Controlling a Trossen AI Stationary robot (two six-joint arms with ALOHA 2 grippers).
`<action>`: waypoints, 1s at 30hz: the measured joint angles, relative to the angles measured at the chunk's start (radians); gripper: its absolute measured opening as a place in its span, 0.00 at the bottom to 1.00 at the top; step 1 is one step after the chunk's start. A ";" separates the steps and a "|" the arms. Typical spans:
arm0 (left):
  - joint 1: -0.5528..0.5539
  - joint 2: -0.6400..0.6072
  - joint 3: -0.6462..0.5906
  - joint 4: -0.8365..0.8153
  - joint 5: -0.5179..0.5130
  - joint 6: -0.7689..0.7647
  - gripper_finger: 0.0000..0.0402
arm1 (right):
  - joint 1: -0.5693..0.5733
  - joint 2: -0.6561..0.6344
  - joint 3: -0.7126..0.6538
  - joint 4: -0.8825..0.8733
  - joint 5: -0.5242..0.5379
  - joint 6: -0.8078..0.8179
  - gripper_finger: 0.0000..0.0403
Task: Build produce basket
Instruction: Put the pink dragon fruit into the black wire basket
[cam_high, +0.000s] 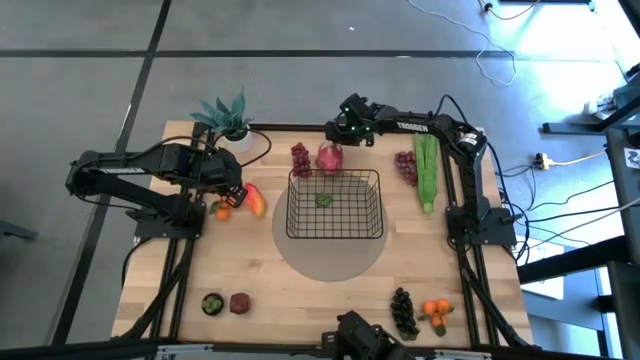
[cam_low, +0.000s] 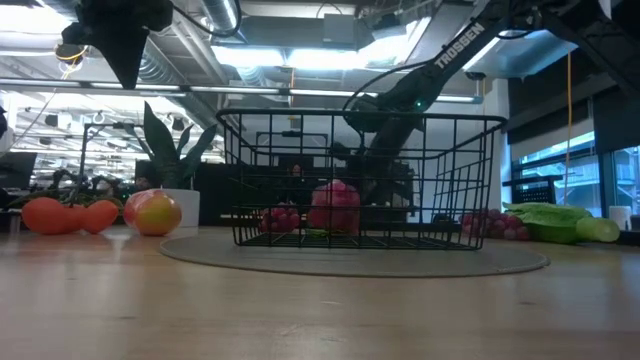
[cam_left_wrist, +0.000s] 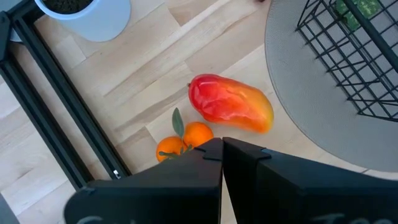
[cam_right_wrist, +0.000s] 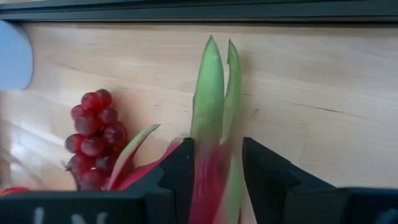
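The black wire basket (cam_high: 381, 206) stands on a round grey mat, with one small green fruit (cam_high: 324, 199) inside. The pink dragon fruit (cam_high: 329, 157) lies on the table just beyond the basket's far side. My right gripper (cam_right_wrist: 217, 146) is open, slanting down, one finger on each side of the dragon fruit's green-tipped top (cam_right_wrist: 210, 87). Red grapes (cam_right_wrist: 93, 134) lie beside it. My left gripper (cam_left_wrist: 222, 147) is shut and empty, hovering above the red-yellow mango (cam_left_wrist: 231, 104) and small oranges (cam_left_wrist: 186, 140) left of the basket. My right gripper straddles the dragon fruit's leafy top (cam_right_wrist: 211, 168), coming from the far side and slanting down. The scales rise between the two fingers (cam_right_wrist: 183, 168). Whether the fingers touch the fruit I cannot tell. The fruit rests on the table.
A teal plant in a white pot (cam_high: 228, 122) stands at the far left. A second red grape bunch (cam_high: 405, 166) and long green pods (cam_high: 427, 172) lie right of the basket. Near the front edge are a green and a brown fruit (cam_high: 225, 303), dark grapes (cam_high: 403, 312) and oranges (cam_high: 436, 309).
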 joint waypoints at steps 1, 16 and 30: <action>0.000 0.000 0.000 0.000 0.000 0.000 0.00 | 0.000 0.000 0.000 0.006 -0.011 -0.002 0.30; 0.000 0.000 0.000 0.000 0.000 0.000 0.00 | 0.011 0.000 0.000 0.007 -0.013 -0.063 0.30; 0.000 0.000 0.000 0.000 0.001 -0.001 0.00 | 0.029 0.030 -0.001 0.020 -0.010 -0.147 0.12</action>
